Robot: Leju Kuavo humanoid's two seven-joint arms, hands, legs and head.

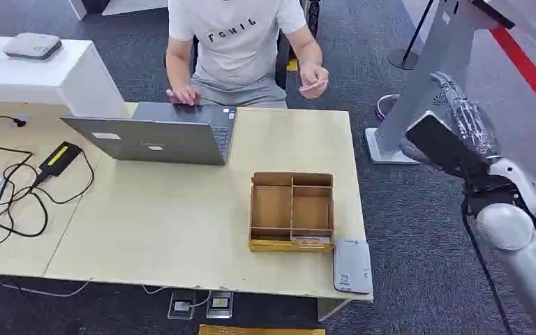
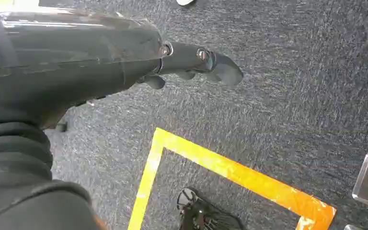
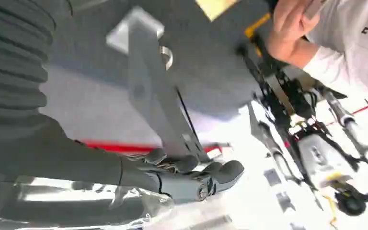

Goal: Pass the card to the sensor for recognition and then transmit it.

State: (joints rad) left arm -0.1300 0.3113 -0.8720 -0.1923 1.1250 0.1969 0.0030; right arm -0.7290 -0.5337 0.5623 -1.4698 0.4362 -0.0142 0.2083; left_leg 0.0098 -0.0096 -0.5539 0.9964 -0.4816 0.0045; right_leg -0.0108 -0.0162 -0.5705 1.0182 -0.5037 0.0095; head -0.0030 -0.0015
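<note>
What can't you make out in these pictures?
- Card in the person's hand: too small in the head view to read.
- Label on the sensor: too small.
- Box front compartment: contents unclear.

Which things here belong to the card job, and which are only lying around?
For the job:
card, held by the person's hand
sensor, at the table's near corner
right hand, raised beside the table, holding nothing

Lying about:
laptop
wooden tray
black adapter and cables
grey box
</note>
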